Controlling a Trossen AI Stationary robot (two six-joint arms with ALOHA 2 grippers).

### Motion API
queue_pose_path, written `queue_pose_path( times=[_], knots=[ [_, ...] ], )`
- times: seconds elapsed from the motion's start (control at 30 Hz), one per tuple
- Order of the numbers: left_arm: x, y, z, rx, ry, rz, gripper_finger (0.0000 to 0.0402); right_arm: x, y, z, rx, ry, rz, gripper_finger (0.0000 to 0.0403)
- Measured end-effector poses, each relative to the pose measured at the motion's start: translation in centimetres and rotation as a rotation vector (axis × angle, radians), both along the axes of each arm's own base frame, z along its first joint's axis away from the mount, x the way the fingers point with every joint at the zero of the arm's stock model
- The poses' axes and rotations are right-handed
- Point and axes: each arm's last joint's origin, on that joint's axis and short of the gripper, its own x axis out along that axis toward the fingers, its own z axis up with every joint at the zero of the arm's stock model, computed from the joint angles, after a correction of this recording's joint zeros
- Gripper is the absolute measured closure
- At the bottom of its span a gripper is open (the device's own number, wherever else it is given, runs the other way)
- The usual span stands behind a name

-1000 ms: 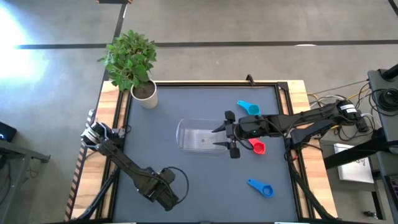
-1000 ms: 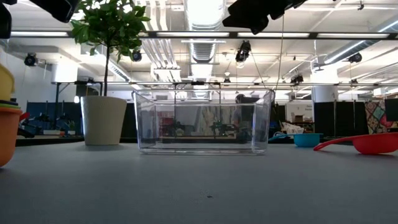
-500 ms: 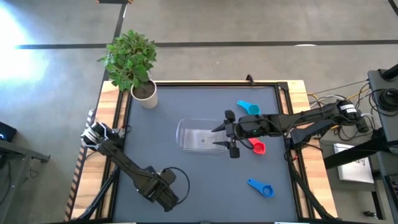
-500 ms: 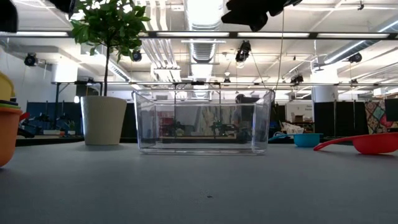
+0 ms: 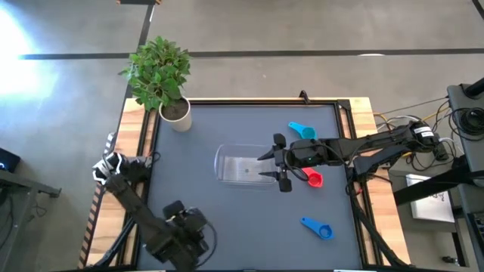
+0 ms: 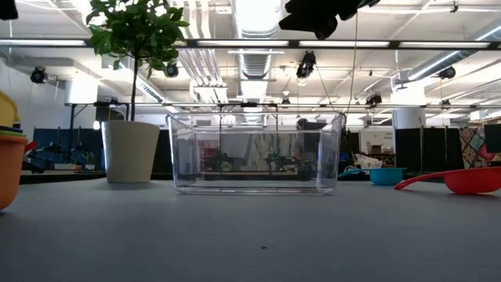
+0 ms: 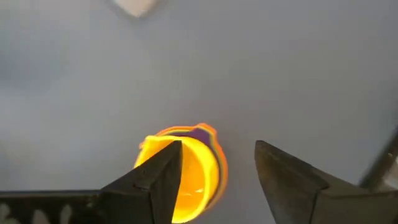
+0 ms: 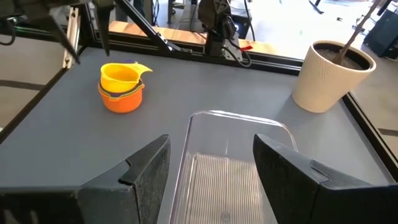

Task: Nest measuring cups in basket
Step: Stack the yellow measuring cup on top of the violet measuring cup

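The clear basket (image 5: 242,166) (image 6: 254,153) (image 8: 231,165) rests flat on its base at mid-table. A nested stack of cups, yellow on top with orange and purple rims showing (image 7: 189,171) (image 8: 122,87) (image 6: 8,149), stands on the mat toward the near-left. My left gripper (image 5: 181,236) (image 7: 217,171) hangs open above that stack, clear of it. My right gripper (image 5: 270,163) (image 8: 214,174) is open above the basket's right end. The red cup (image 5: 312,178) (image 6: 462,180), light blue cup (image 5: 302,130) (image 6: 387,175) and dark blue cup (image 5: 318,227) lie on the mat at the right.
A white plant pot with a green plant (image 5: 176,113) (image 6: 129,149) (image 8: 333,71) stands at the far-left corner. The table's wooden rim (image 5: 144,151) frames the dark mat. Bare mat lies between the basket and the near edge.
My left arm has risen and turned its gripper; in the low view it has almost left the top-left corner. The right arm, basket and cups have kept still.
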Motion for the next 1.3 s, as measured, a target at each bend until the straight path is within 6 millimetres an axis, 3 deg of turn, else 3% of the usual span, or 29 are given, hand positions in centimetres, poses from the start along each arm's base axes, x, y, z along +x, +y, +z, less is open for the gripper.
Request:
queue_pose_path(
  times=[0.2,0.4,0.73,0.97,1.17,1.3],
  knots=[
    [-2.7,-0.7,-1.2,0.138,-0.17,0.135,0.0292,0.0,0.1,0.0,-0.001,0.0,0.002,0.0184],
    [-3.3,-1.1,-4.7,0.161,-0.217,0.238,0.0392,0.1,0.1,0.2,0.002,-0.028,0.004,0.0184],
    [-2.4,-2.2,-9.5,0.265,-0.173,0.277,0.04,0.1,0.0,0.3,-0.023,-0.035,-0.028,0.0184],
    [-2.4,-2.3,-9.6,0.256,-0.161,0.282,0.0401,0.2,0.0,0.7,-0.023,-0.059,-0.039,0.0184],
    [-2.0,-2.8,-11.0,0.249,-0.161,0.268,0.0401,0.2,0.0,1.7,-0.021,-0.09,-0.038,0.0184],
    [-2.5,-2.9,-10.0,0.269,-0.217,0.249,0.0401,-0.9,-0.1,3.1,-0.028,-0.101,-0.049,0.0184]
  ],
)
